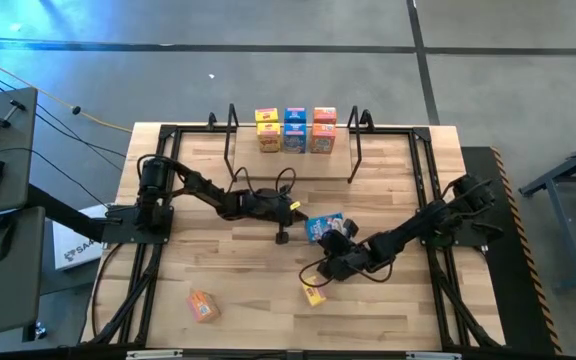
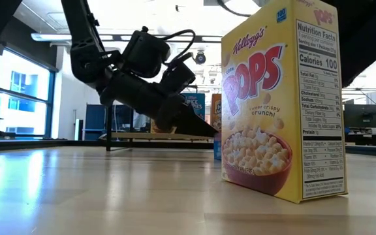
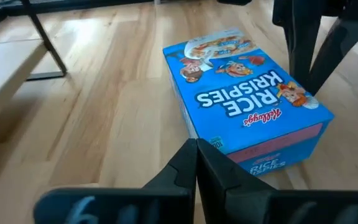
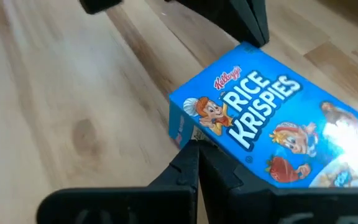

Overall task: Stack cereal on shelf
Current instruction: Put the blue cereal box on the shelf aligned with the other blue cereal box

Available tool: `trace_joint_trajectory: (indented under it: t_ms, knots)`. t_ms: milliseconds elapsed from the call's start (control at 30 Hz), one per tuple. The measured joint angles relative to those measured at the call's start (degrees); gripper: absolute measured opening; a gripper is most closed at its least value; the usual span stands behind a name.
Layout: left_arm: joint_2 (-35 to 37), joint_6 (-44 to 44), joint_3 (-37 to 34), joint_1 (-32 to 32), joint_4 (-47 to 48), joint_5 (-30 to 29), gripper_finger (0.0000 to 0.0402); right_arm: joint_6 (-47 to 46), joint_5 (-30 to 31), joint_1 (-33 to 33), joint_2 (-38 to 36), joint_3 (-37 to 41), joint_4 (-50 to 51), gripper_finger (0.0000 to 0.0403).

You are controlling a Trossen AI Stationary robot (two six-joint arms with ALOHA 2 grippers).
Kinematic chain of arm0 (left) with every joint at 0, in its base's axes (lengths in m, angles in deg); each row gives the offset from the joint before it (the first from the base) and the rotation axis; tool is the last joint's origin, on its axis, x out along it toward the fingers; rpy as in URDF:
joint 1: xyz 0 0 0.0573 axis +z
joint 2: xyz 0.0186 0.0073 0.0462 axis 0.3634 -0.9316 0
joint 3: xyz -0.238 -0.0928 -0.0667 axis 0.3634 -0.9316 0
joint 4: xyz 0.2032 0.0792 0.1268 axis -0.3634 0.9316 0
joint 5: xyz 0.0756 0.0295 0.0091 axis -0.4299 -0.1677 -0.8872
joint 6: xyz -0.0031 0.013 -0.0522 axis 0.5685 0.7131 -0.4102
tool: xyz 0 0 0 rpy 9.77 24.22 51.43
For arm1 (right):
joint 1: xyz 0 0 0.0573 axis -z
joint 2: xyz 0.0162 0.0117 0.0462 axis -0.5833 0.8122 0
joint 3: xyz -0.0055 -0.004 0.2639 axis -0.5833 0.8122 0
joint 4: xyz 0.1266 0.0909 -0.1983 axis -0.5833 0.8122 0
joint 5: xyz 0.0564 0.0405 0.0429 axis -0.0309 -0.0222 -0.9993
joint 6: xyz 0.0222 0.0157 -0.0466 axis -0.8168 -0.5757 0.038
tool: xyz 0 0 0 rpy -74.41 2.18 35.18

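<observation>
Left gripper (image 3: pixel 196 163): jaws together, empty, tips just beside one short end of the blue Rice Krispies box (image 1: pixel 324 225). Right gripper (image 4: pixel 197 163): jaws together, empty, tips at a long side of the same box, near the same end. That box lies flat, face up, near table centre, between the two grippers.

Count of cereal boxes visible: nine. Six stand on the shelf (image 1: pixel 293 162) at twelve o'clock of the table, two rows of three: two yellow, two blue, two orange. One yellow Corn Pops box (image 1: pixel 313 293) stands at six o'clock of the right gripper. One orange box (image 1: pixel 203 307) lies at seven o'clock, well apart.
</observation>
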Motion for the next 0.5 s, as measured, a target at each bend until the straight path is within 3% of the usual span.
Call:
trace_joint_trajectory:
  t_ms: [300, 500]
  knots:
    - [3.55, -1.94, -0.1, -0.31, 2.55, 2.3, 0.0, -0.4, 7.18, -2.16, -3.35, -0.02, 0.09, 0.0]
    - [6.36, -5.66, -0.13, -0.29, 2.71, 4.52, 0.0, -5.82, 8.24, -1.3, -5.34, -0.02, -0.26, 0.0]
